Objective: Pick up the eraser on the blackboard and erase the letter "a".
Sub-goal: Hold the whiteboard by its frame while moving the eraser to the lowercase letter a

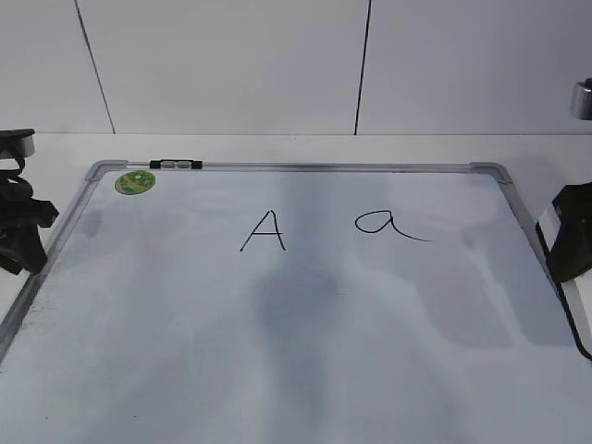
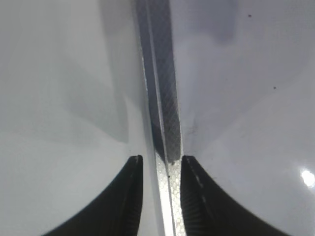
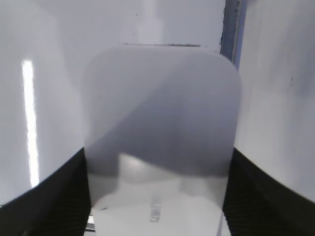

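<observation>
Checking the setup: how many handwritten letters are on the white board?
2: a pointed black capital "A" near the centre of the silver-framed white board, and a rounded lowercase "a" to its right. None appear hidden.

A white table (image 1: 277, 148) carries the scene, and a bare strip of it runs along the foot of the wall. The wall (image 1: 222, 65) rises directly behind the table and consists of pale panels. Two thin dark seams divide the panels: one seam (image 1: 94, 65) slants slightly on the left portion of the wall, and a second seam (image 1: 363, 65) runs nearly vertical right of the wall's centre. A small cylindrical metal object (image 1: 582, 99) sits at the far right edge of the wall area, cut off by the picture edge; its identity cannot be determined. Soft grey shadows fall across the white board.
</observation>
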